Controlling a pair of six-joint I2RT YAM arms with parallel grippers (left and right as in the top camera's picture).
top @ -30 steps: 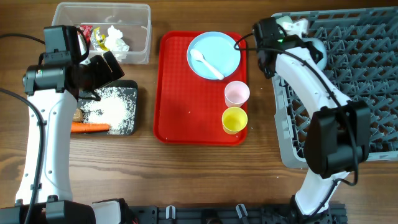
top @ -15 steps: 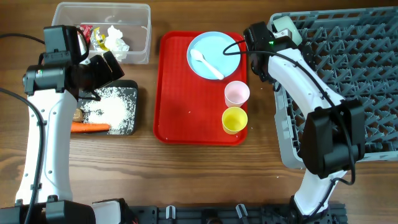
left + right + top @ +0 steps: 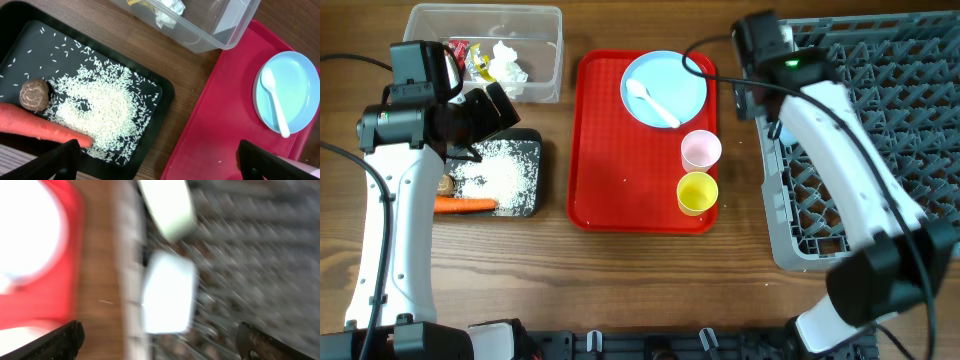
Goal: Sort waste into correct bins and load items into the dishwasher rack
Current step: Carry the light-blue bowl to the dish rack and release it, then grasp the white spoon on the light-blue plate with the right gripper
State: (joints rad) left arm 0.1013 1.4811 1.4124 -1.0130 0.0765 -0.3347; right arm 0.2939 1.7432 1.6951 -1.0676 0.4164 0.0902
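The grey dishwasher rack [image 3: 880,150] fills the right side. My right gripper [image 3: 758,45] hangs open over its far-left corner; the right wrist view is blurred, with the fingertips [image 3: 65,339] wide apart around nothing [image 3: 162,342] and two pale shapes [image 3: 167,292] among the pegs. On the red tray [image 3: 620,190] sit the light blue plate [image 3: 670,80] with the white spoon [image 3: 653,102], a pink cup [image 3: 700,150] and a yellow cup [image 3: 697,192]. My left gripper [image 3: 492,108] is open and empty [image 3: 160,162] above the black tray [image 3: 20,30] holding rice [image 3: 100,107], carrot [image 3: 40,129] and brown lump [image 3: 34,92].
The clear tub [image 3: 545,50] at the back left holds yellow and red wrappers [image 3: 470,58] and crumpled tissue [image 3: 508,62]. A strip of bare wood [image 3: 185,80] separates the black tray from the red tray [image 3: 225,115]. The right forearm [image 3: 840,140] lies across the rack's left side.
The right wrist has turned above the rack's corner, and the pale thing seen at its tip no longer shows there. The left arm has not moved.
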